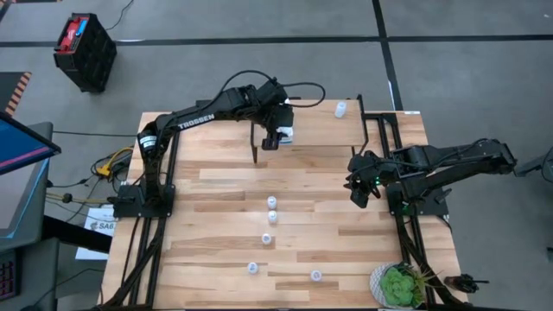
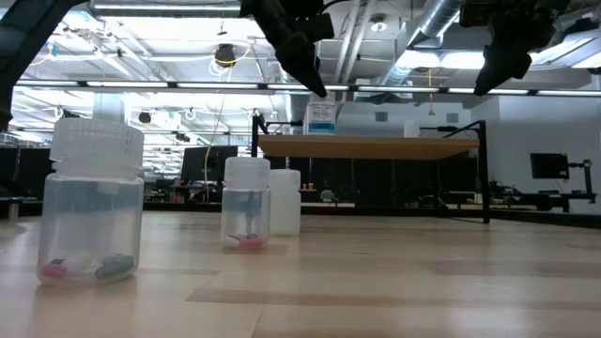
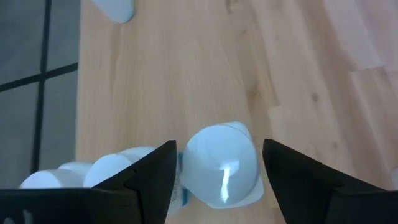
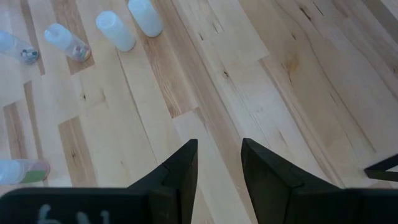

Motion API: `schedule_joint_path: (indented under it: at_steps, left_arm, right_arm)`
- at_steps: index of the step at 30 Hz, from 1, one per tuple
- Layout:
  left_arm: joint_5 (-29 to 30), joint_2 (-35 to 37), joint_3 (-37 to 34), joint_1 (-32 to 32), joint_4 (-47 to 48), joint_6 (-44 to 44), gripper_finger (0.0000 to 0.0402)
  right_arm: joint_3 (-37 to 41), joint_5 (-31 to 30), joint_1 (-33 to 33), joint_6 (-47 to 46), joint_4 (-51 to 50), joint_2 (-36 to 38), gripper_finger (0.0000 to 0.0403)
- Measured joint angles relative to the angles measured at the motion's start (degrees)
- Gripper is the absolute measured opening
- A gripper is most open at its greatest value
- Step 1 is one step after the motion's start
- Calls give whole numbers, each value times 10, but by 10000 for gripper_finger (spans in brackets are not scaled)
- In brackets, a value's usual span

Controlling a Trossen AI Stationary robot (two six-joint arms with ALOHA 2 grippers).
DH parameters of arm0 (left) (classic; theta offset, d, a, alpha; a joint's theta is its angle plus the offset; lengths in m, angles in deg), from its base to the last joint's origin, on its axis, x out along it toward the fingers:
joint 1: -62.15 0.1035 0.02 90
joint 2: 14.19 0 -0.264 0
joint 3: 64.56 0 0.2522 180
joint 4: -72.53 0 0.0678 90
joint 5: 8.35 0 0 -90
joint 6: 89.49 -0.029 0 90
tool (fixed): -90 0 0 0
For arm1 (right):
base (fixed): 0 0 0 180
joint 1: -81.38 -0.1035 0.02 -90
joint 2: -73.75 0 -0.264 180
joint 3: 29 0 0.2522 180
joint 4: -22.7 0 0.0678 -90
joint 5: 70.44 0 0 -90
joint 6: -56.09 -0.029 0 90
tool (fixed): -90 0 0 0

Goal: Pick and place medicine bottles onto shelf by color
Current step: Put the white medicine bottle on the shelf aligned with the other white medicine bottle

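Above the shelf (image 1: pixel 315 117) at the table's (image 1: pixel 216 186) far edge, the left gripper (image 3: pixel 217 171) hangs with its fingers spread wide on either side of a white bottle (image 3: pixel 221 163) standing on the shelf's wooden top; the fingers stand clear of that bottle's sides, and the bottle is not gripped. Two more white tops (image 3: pixel 99 171) sit just beside it, behind the gripper's finger. Another small bottle (image 1: pixel 340 109) stands alone near the shelf's far right corner. Five bottles remain on the table between the arms: two (image 1: pixel 272 207) close together near the middle, one (image 1: pixel 267 238) nearer the front, and two (image 1: pixel 252 269) close to the front edge. Toward the table's right edge, the right gripper (image 4: pixel 219 165) hovers above bare wood, its fingers a narrow gap apart and holding nothing. A potted plant (image 1: pixel 399 285) sits at the front right corner.
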Motion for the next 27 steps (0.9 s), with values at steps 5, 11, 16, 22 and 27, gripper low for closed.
schedule_joint_path:
  at_steps: [5, 11, 16, 22, 27]
  left_arm:
    - [38, 0, 0, 0, -15, 5, 245]
    - [42, 1, 0, -9, -21, 9, 248]
    - [58, 1, 0, -22, -20, 7, 248]
    - [73, 4, 21, -55, -45, -7, 247]
    - [76, -1, 20, -87, -62, 56, 247]
  right_arm:
    - [0, 0, 0, 0, 0, 0, 147]
    - [0, 0, 0, 0, 0, 0, 147]
    - [0, 1, 0, 0, -3, 0, 147]
    - [0, 1, 0, 0, -4, 0, 147]
    - [0, 1, 0, 0, -4, 0, 147]
